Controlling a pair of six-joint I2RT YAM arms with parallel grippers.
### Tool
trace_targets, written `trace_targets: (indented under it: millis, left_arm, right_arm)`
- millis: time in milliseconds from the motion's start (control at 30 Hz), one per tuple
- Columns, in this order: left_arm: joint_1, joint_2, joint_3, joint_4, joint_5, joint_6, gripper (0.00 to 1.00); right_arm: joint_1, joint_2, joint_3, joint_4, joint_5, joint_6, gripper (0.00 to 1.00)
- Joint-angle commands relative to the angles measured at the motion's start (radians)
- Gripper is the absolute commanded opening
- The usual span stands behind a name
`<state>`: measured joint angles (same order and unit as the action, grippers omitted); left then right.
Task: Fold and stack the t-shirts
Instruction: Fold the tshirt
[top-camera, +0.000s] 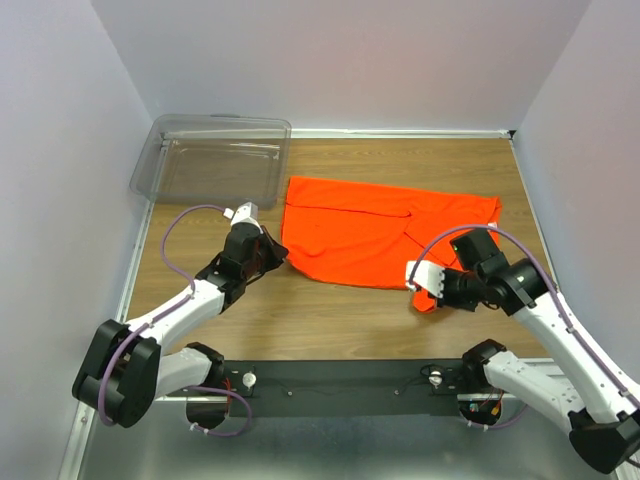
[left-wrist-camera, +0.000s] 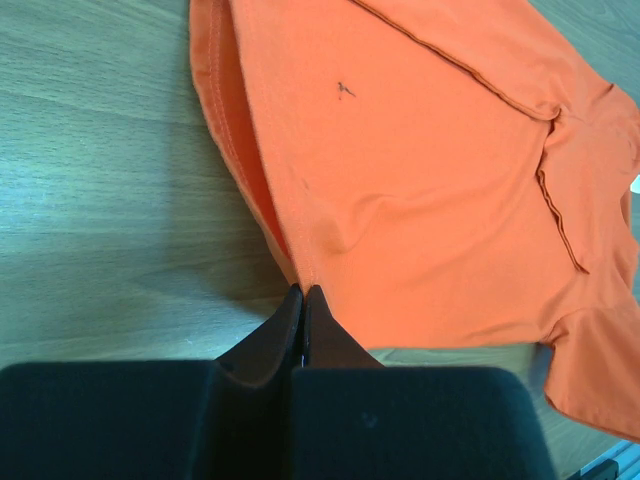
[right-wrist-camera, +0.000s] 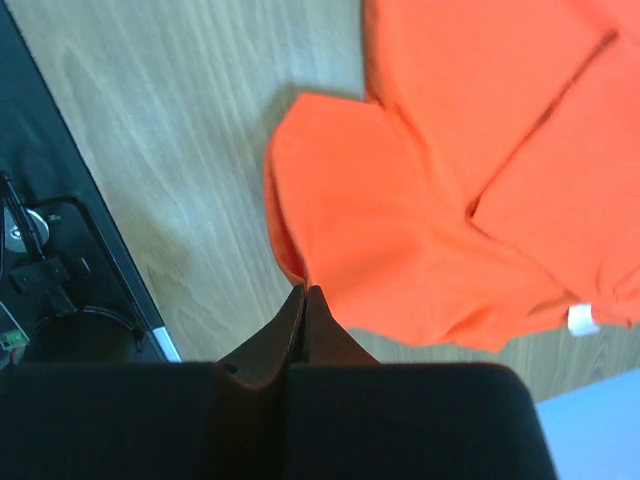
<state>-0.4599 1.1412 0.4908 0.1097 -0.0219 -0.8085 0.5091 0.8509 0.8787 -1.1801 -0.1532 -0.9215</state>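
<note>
One bright orange t-shirt (top-camera: 370, 232) lies partly folded on the wooden table, one sleeve sticking out at the near right. My left gripper (top-camera: 281, 254) is shut on the shirt's near left corner; in the left wrist view its tips (left-wrist-camera: 303, 291) pinch the layered edge of the shirt (left-wrist-camera: 420, 180). My right gripper (top-camera: 431, 292) is shut on the shirt's near right corner and holds it a little off the table. In the right wrist view its tips (right-wrist-camera: 305, 291) pinch a fold of the shirt (right-wrist-camera: 440, 210). A small white tag (right-wrist-camera: 582, 318) shows at the cloth's edge.
A clear plastic bin (top-camera: 215, 160) stands at the back left corner of the table. Bare wood (top-camera: 330, 320) lies between the shirt and the black base rail (top-camera: 340, 375). White walls close in the left, back and right sides.
</note>
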Motion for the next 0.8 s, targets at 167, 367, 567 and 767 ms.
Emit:
trace_targets:
  millis: [167, 367, 567, 767]
  left_arm:
    - [0.003, -0.038, -0.009, -0.022, 0.016, 0.002, 0.00]
    - [0.003, -0.032, -0.020, -0.024, 0.016, 0.003, 0.00]
    - [0.003, -0.058, -0.031, -0.057, 0.030, -0.006, 0.00]
    - [0.003, -0.058, -0.035, -0.159, -0.085, -0.067, 0.00]
  right_arm:
    - [-0.129, -0.084, 0.127, -0.055, 0.012, 0.039, 0.01]
    - [-0.205, -0.104, 0.207, -0.038, 0.014, 0.062, 0.01]
    - [-0.218, -0.108, 0.213, -0.016, 0.064, 0.085, 0.01]
    - [-0.228, -0.125, 0.172, 0.019, 0.125, 0.102, 0.01]
